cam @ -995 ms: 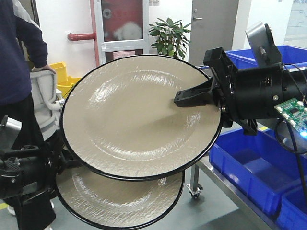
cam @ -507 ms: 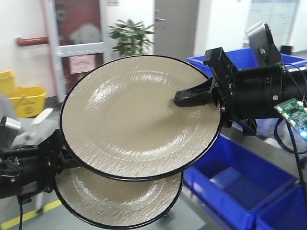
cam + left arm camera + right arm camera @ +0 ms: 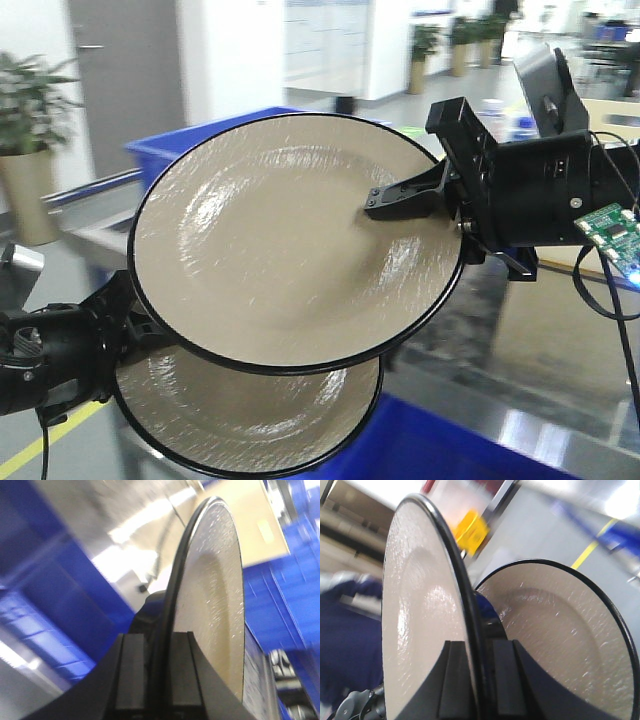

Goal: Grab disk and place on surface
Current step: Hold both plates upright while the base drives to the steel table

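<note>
Now, changed backdrop: a second ago you had a door, a plant and a person behind the disks. The person has swept out of view; a door and a plant still show at the far left. Behind the upper disk point(image 3: 290, 250), a glossy beige round plate with a thin black rim, you now get a motion-blurred hall, with a blue plastic bin point(image 3: 200, 140) at its upper left.
Unchanged: in your front view both disks and both grippers sit where they did, with the same overlap and the same tilt.
Upper disk: in the air, its face turned toward your front camera. Its lower edge overlaps the lower disk point(image 3: 250, 415), a matching beige, black-rimmed plate just below and behind it.
Right arm: black, reaching in roughly level from the right of the upper disk, with a green circuit board point(image 3: 610, 230) on its side.
Right gripper point(image 3: 385, 205): clamped on the upper disk's right rim, one finger on the face. Your right wrist view shows the rim running between both fingers.
Left arm: black, low, at the lower left of the upper disk.
Left gripper point(image 3: 135, 335): closed on the lower disk's left rim. Your left wrist view shows that rim pinched edge-on.
Surface: a dark glossy surface point(image 3: 470, 325) shows below the upper disk's right side, blurred. Neither disk touches it.
</note>
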